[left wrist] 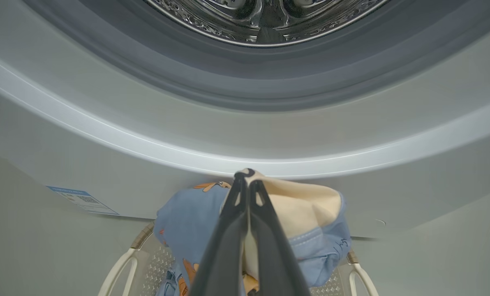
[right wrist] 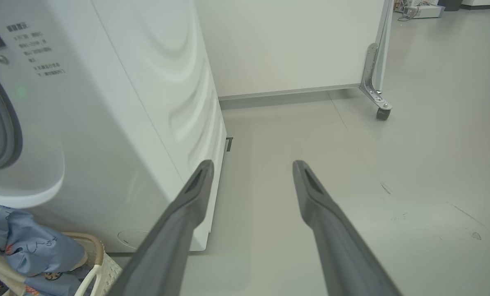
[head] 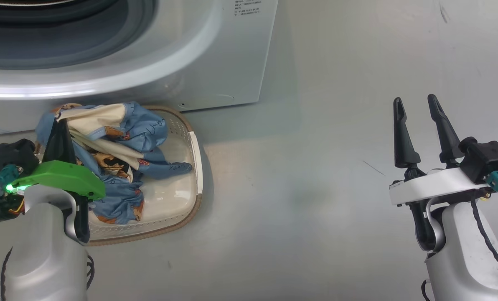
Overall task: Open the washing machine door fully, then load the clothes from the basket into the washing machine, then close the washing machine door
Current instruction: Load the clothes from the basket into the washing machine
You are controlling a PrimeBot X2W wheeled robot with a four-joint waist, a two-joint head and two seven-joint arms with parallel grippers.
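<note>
My left gripper (head: pixel 59 125) is shut on the clothes (head: pixel 119 133), pinching a cream-and-blue fold at its tips (left wrist: pixel 247 176). The bundle of light blue and cream fabric (left wrist: pixel 306 209) is lifted partly above the cream basket (head: pixel 194 167), and the rest still lies inside it. Just beyond stands the white washing machine (head: pixel 215 62), its grey gasket (left wrist: pixel 245 78) and steel drum (left wrist: pixel 261 20) uncovered. The washing machine door is out of view. My right gripper (head: pixel 416 104) hangs open over bare floor to the right, its fingers (right wrist: pixel 195 193) holding nothing.
The basket sits on the grey floor against the machine's front, below the opening. A blue label (left wrist: pixel 82 200) marks the machine's lower front. Behind the machine's side stands a white panel on a caster wheel (right wrist: pixel 382 113). Open floor stretches to the right.
</note>
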